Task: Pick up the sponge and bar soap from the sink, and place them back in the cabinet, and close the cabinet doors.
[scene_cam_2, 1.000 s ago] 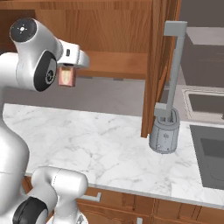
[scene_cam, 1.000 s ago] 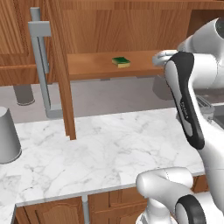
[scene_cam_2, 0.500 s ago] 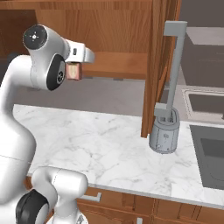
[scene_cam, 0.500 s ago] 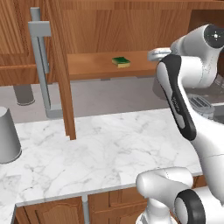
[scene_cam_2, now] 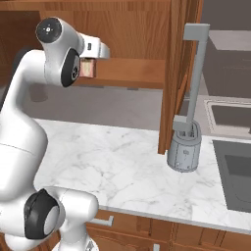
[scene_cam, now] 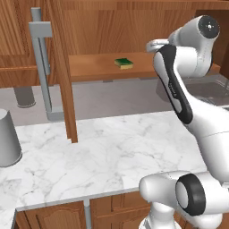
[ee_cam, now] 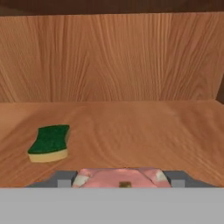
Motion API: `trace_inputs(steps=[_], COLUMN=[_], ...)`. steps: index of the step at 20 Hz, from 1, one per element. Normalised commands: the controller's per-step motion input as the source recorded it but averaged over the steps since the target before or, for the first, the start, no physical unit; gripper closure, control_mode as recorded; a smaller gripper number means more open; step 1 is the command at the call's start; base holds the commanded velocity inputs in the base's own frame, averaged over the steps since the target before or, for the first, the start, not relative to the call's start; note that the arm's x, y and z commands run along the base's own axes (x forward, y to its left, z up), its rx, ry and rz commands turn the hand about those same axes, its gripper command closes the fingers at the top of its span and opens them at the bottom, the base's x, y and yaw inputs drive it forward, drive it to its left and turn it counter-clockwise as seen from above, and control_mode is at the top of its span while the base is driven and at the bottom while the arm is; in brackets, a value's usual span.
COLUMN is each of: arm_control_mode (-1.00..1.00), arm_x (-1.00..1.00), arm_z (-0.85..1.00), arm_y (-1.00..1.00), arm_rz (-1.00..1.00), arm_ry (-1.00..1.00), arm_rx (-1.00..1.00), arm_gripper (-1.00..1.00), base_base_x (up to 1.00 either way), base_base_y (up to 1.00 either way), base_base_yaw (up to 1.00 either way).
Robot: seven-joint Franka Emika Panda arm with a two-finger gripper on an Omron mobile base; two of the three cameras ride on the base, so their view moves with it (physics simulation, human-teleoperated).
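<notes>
Soap [ee_cam: 120, 178] is sitting pinched between the gripper [ee_cam: 119, 180] jaws, hanging just above the wooden cabinet [ee_cam: 131, 127] shelf, over a marble counter [scene_cam: 112, 152]. One sponge [ee_cam: 49, 143] is lying on the shelf, left of the soap and apart from it. Two doors are standing open.

Gripper [scene_cam_2: 89, 67] w/ bar soap [scene_cam_2: 88, 68] at cabinet [scene_cam_2: 128, 71] shelf edge.
</notes>
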Motion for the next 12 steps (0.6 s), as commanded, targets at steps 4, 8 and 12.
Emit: trace_inputs(steps=[4,8,12], arm_control_mode=[-1.0,-1.0,-1.0], arm_x=[0.36,0.36,0.36], arm_z=[0.01,0.0,-0.04], arm_y=[0.0,0.0,0.0], arm_rz=[0.0,0.0,0.0], arm_ry=[0.0,0.0,-0.04], arm_rx=[0.0,0.0,0.0], arm_gripper=[1.0,1.0,1.0], base_base_x=[0.0,0.0,0.0], base_base_y=[0.0,0.0,0.0], base_base_yaw=[0.0,0.0,0.0])
